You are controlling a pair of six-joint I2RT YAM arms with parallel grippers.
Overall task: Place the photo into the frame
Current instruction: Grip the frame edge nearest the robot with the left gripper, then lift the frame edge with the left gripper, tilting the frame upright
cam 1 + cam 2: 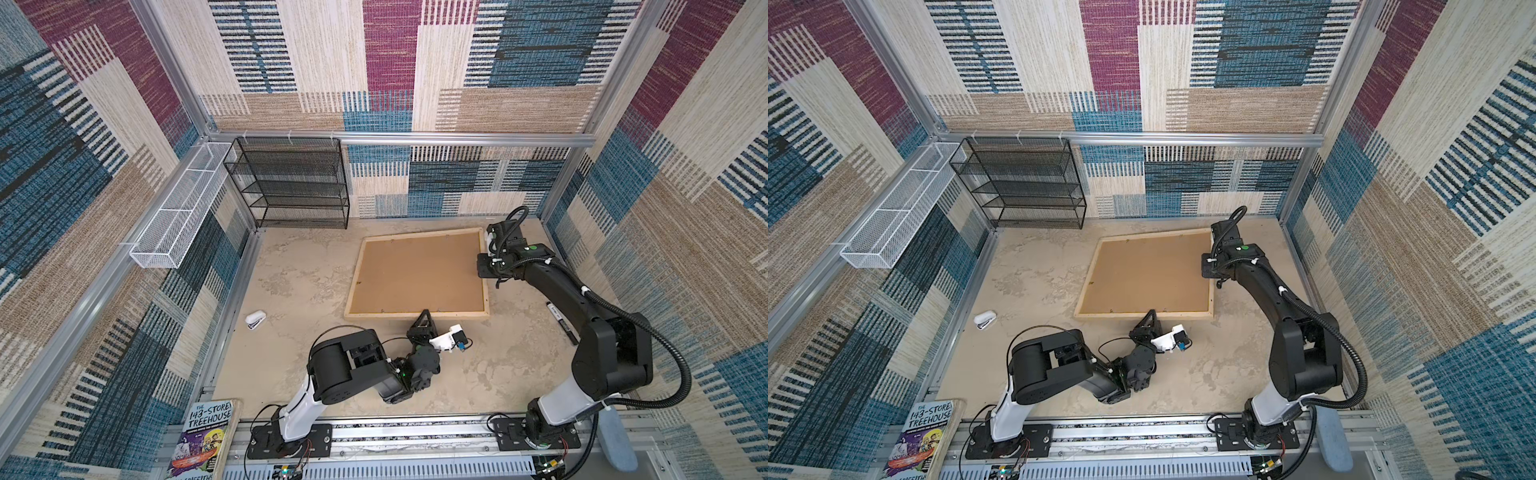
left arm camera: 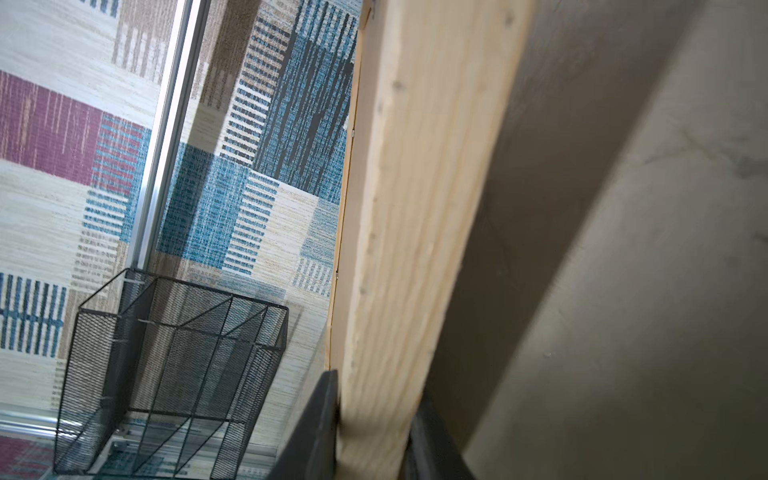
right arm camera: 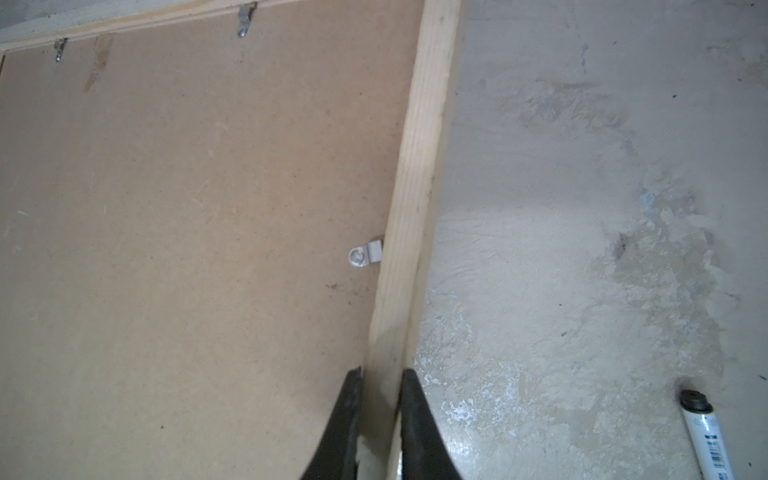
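- Brown backing board [image 1: 417,270] filled the frame [image 1: 374,316], which was held back-up above the table [image 1: 299,266] toward its far right. Whatever sat beneath the board was hidden in every view.
- Both top views lost the right gripper [image 3: 380,374] under its own wrist. The right wrist view showed its jaws closed on the frame's right-hand strip, with one finger on the board side and one on the table side.
- The left gripper [image 2: 374,399] met the frame's near strip. The left wrist view was blurred at close range, but a dark finger pressed against each side of the wood, apparently clamping it.
- A metal tab [image 3: 365,255] lay over the board just beside the strip held by the right gripper.
- The marker [image 1: 561,322] lay beside the right arm in the top left view, was hidden by it in the top right view and was cut off at the edge of the right wrist view.
- The book [image 1: 205,432] stood at the near left corner, cropped by the picture's lower edge.
- A black mesh shelf [image 1: 291,183] of several tiers stood against the back wall, with a white wire basket [image 1: 178,208], split into compartments, on the left rail beside it.
- A white stapler [image 1: 255,320] lay on the table, well left of the frame.
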